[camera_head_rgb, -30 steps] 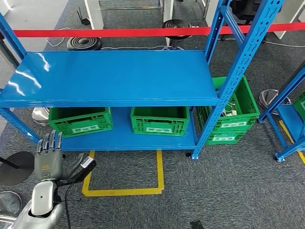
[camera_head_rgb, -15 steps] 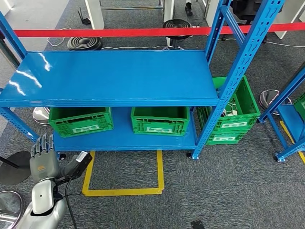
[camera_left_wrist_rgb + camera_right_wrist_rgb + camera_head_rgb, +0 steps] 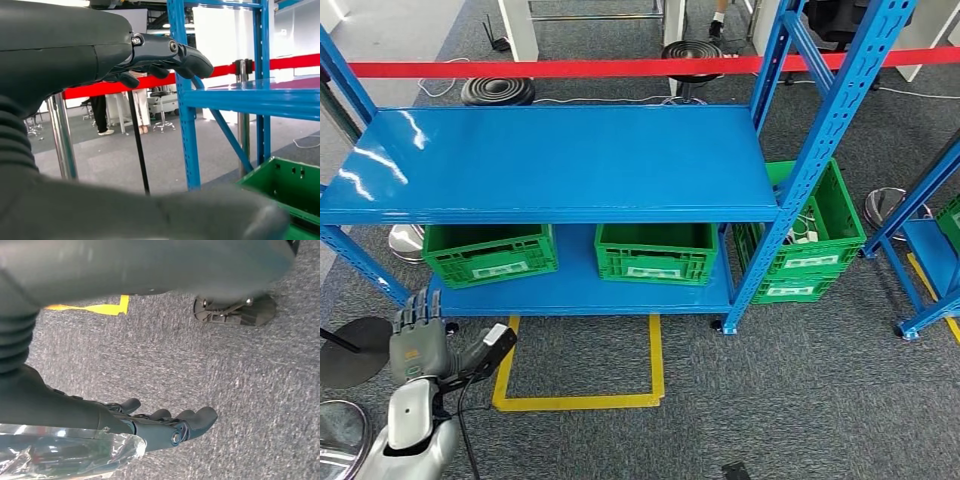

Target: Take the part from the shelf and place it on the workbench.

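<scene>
Lowered a little from where it was a second ago, the left robot hand (image 3: pixel 416 335) now sits at the bottom left of the head view, in front of the shelf's (image 3: pixel 546 160) left leg. Its fingers point up and hold nothing. The left wrist view shows those fingers stretched out straight, well apart from the thumb, with two blue uprights beyond them.

The right robot hand (image 3: pixel 162 425) hangs over the grey carpet (image 3: pixel 788 400). Its fingers are extended and clear of the thumb, with nothing between them. Clear crinkled plastic (image 3: pixel 68 455) lies along the side of the fingers away from the thumb. I cannot tell whether it touches the hand, or whether the part is inside it.

Two green crates (image 3: pixel 490 253) (image 3: pixel 656 252) stand side by side on the shelf's lower board. More green crates (image 3: pixel 810 235) are stacked on the floor just beyond its right uprights. A red barrier tape (image 3: pixel 546 68) runs across behind the shelf, with two black round stools (image 3: pixel 497 91) (image 3: pixel 691 52) near it. A yellow floor marking (image 3: pixel 580 400) outlines a square on the carpet in front of the lower board. Part of a second blue rack (image 3: pixel 924 240) stands at the right edge. People's legs (image 3: pixel 100 112) are in the distance in the left wrist view.
</scene>
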